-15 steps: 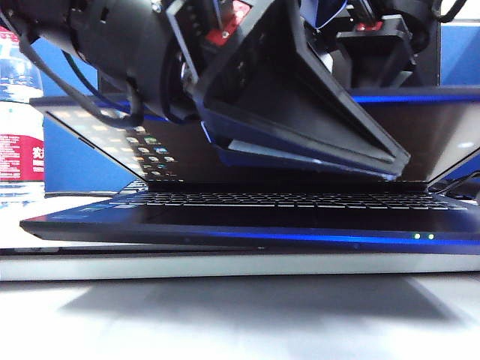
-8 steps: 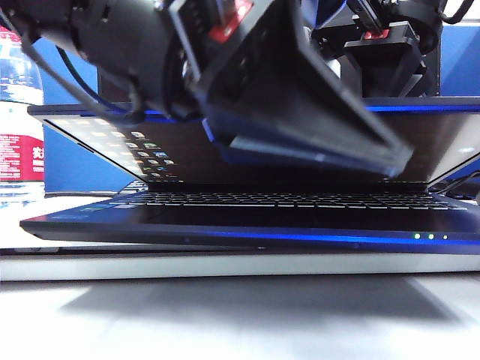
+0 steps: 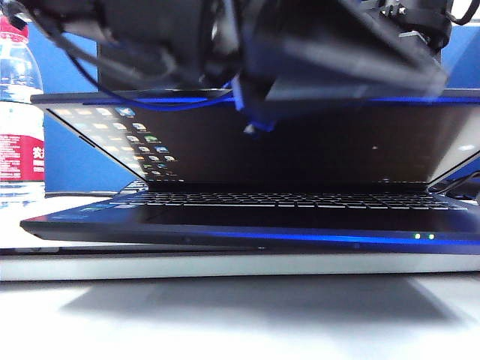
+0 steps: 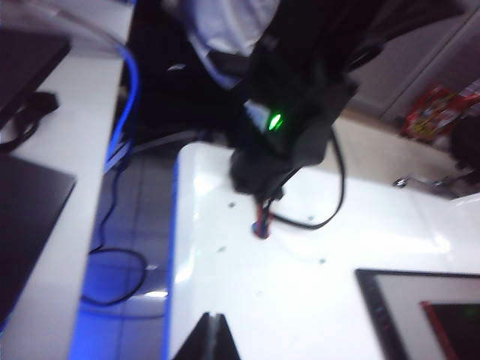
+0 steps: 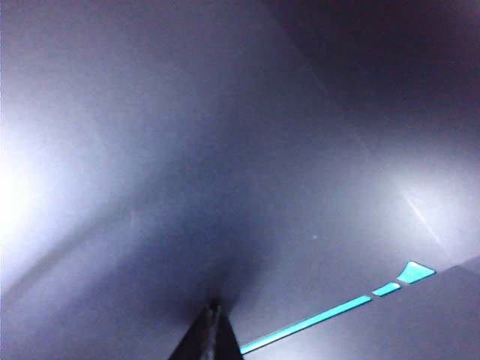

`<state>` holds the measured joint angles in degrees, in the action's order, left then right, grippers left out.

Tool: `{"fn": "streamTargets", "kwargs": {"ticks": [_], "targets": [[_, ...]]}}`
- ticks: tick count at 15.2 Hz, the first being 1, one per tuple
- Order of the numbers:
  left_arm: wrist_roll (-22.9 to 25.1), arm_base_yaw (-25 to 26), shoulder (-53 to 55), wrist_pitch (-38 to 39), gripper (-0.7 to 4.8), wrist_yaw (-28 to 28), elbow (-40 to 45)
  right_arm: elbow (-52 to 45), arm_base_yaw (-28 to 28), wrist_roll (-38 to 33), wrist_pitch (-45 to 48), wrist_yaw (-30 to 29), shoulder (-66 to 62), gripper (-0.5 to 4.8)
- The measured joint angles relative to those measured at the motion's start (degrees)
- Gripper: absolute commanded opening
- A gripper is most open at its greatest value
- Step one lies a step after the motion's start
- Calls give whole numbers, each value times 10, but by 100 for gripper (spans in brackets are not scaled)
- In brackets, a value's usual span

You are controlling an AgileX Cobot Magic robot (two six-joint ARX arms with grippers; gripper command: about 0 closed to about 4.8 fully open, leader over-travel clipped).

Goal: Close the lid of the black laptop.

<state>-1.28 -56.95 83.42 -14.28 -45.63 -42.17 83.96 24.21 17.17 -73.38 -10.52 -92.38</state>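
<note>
While the wide black laptop (image 3: 247, 225) sits open on the pale worktop (image 3: 240, 315), its thin black screen lid (image 3: 300, 146) leans forward over the white-lettered keyboard (image 3: 285, 200), partly lowered, with rows of small desktop icons glowing at the screen's left side. Two green dots (image 3: 424, 236) shine on the laptop's front edge beside a blue strip of reflected light.

Bulky black arm hardware (image 3: 322, 52), blurred in the exterior view, crowds the top of that picture and hides the middle of the lid's upper edge; black cables (image 3: 112, 82) loop down from it on the left. A clear plastic water bottle with a red label (image 3: 20, 127) stands at the far left, behind the laptop's corner, against a blue backdrop.

The left pincer (image 4: 213, 337) shows only as a dark, narrow tip with no gap visible, so its fingers appear closed on nothing; it hangs over a glossy white surface (image 4: 300, 300). Beyond it stand a black arm base with a green light (image 4: 292, 112), a blue cable (image 4: 124, 112) trailing to the floor, and a dark framed panel (image 4: 420, 315) lying on the white surface.

The right pincer (image 5: 212, 334) is closed, its dark tip pressed close to a smooth grey-blue surface (image 5: 187, 165), apparently the lid's outer shell, though the blur leaves contact uncertain. A turquoise strip (image 5: 337, 307) crosses that surface nearby.
</note>
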Motion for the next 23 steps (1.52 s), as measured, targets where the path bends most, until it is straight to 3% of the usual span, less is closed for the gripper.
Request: {"fn": "streamTargets", "kwargs": {"ticks": [3, 5, 11, 17, 19, 23], "targets": [[-48, 0, 0, -37, -4, -32, 0, 1, 0, 0, 1, 0, 2, -6], [-50, 0, 0, -36, -4, -52, 0, 0, 0, 0, 0, 0, 2, -6], [0, 1, -2, 36, -5, -137, -3, -5, 0, 0, -17, -9, -5, -6], [2, 1, -2, 47, -5, -251, -3, -5, 0, 0, -17, -10, -5, -6], [2, 1, -2, 47, -5, -258, -3, -5, 0, 0, -17, -11, -5, -6], [-64, 2, -2, -77, -5, -298, -3, -5, 0, 0, -17, -11, -5, -6]]}}
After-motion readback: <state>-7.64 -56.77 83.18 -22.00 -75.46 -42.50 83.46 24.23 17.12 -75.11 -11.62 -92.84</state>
